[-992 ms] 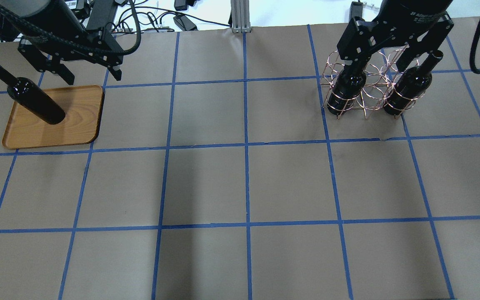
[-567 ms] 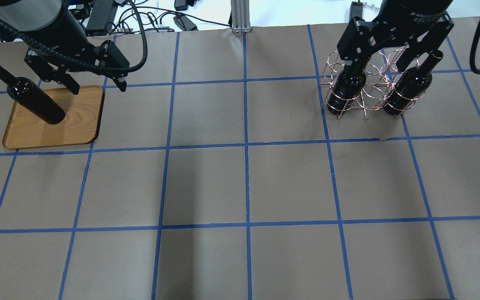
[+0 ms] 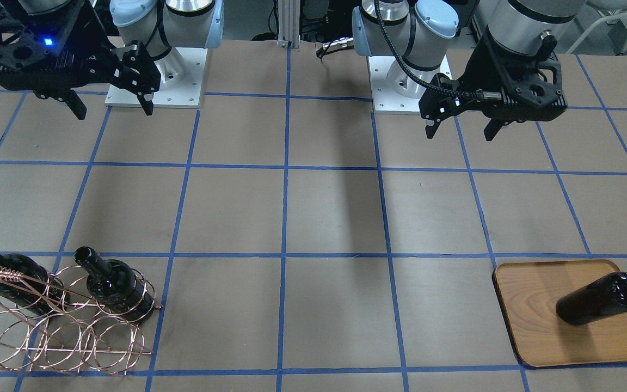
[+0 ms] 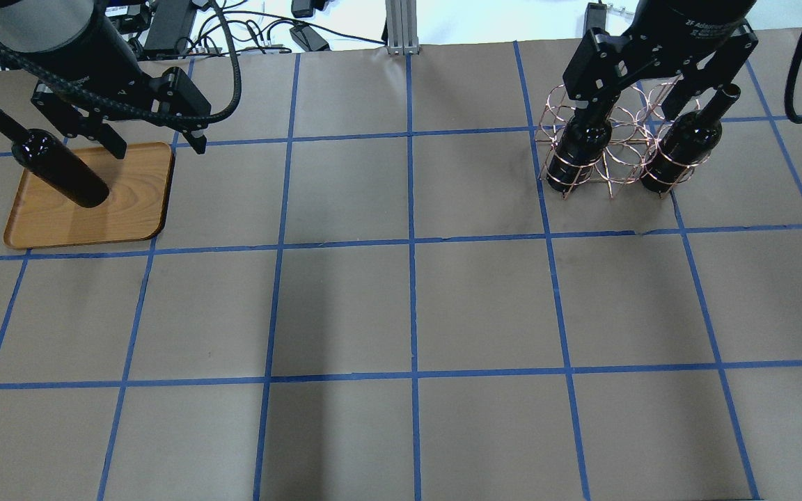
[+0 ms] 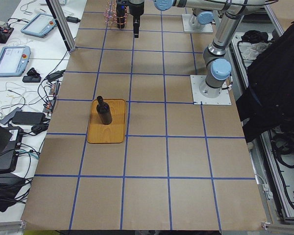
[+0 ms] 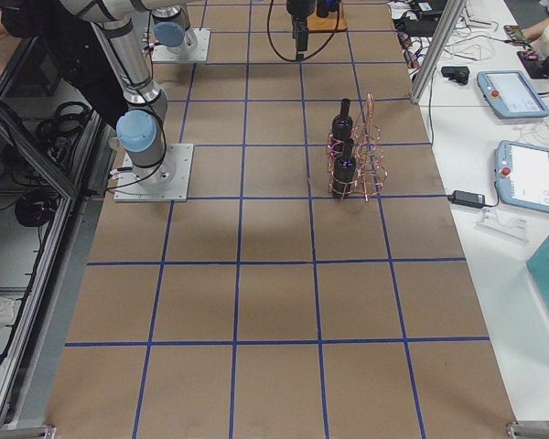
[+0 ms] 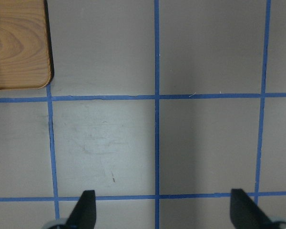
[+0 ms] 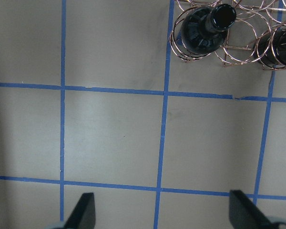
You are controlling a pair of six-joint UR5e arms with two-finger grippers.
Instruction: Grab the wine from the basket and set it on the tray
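Observation:
One wine bottle [image 4: 60,167] stands on the wooden tray [image 4: 129,209] at the far left; it shows in the front view [image 3: 599,299] on the tray [image 3: 531,305] too. Two more bottles [image 4: 578,149] [image 4: 683,149] stand in the copper wire basket [image 4: 624,149] at the far right, also seen in the front view [image 3: 112,283] [image 3: 8,277]. My left gripper [image 4: 157,142] is open and empty, high beside the tray's back right corner. My right gripper [image 4: 627,97] is open and empty, high on the robot's side of the basket [image 8: 240,46].
Brown paper with a blue tape grid covers the table. Cables and an aluminium post [image 4: 401,28] lie beyond the far edge. The arm bases [image 3: 155,81] [image 3: 409,81] are bolted at the robot's side.
My left gripper has shifted slightly near the tray's back right corner, still open. The right arm, the bottles and the basket have not moved.

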